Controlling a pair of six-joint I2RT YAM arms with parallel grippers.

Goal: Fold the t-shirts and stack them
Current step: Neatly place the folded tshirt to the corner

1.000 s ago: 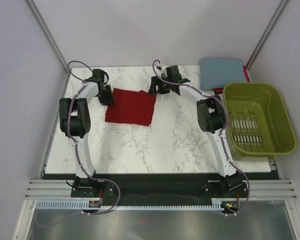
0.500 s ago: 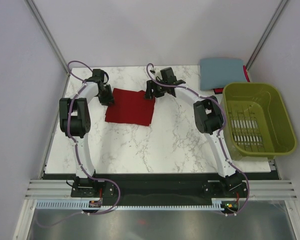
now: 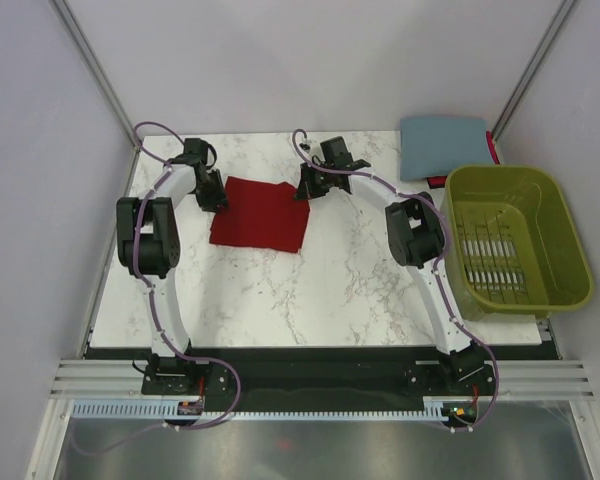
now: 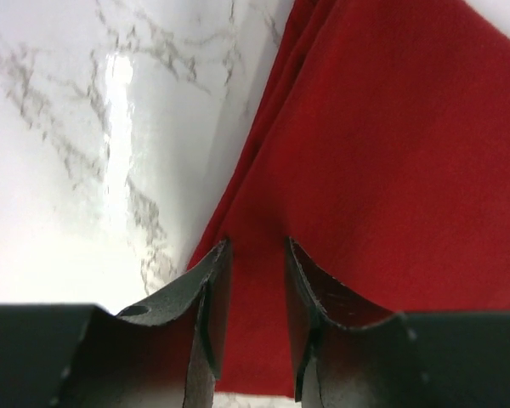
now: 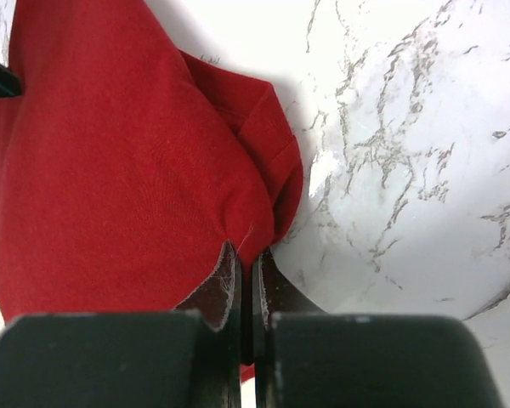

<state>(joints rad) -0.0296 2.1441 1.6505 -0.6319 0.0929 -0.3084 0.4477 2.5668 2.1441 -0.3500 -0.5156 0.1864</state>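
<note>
The dark red t-shirt lies folded into a rough square at the back left of the marble table. My left gripper is at its left edge. In the left wrist view, that gripper has its fingers apart over the flat red cloth, so it is open. My right gripper is at the shirt's far right corner. In the right wrist view, it is shut on a pinch of the red cloth. The slate blue-grey t-shirt lies folded at the back right.
An olive-green slatted basket stands at the table's right edge, just in front of the blue-grey shirt. A small bit of something red shows at that shirt's right and front edges. Grey walls close in the left, back and right.
My right gripper has moved left onto the red shirt's far right corner, and its jaws have gone from wide open to shut on the cloth. The left arm has not moved.
</note>
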